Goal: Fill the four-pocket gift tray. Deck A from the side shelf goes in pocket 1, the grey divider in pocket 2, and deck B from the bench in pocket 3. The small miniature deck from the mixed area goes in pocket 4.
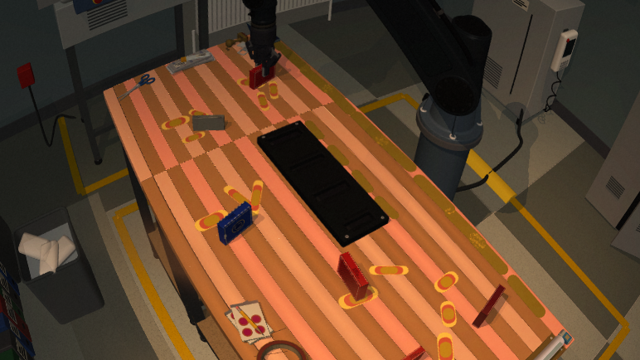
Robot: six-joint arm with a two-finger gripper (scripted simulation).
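Observation:
A small red deck (pixel 258 76) stands on edge at the far end of the bench, and my gripper (pixel 265 67) is straight down over it with its fingers closing around the top of the deck. The black four-pocket tray (pixel 322 180) lies empty along the middle of the bench. The grey divider (pixel 208 122) lies flat to the tray's far left. A blue deck (pixel 235 222) stands on edge on the near left. A larger red deck (pixel 353 276) stands near the tray's close end.
The bench's far edge runs just behind my gripper, with a grey block (pixel 190 61) and scissors (pixel 138 84) to the left. A thin red piece (pixel 489 306) leans at the near right. My arm's base (pixel 447 134) rises right of the bench.

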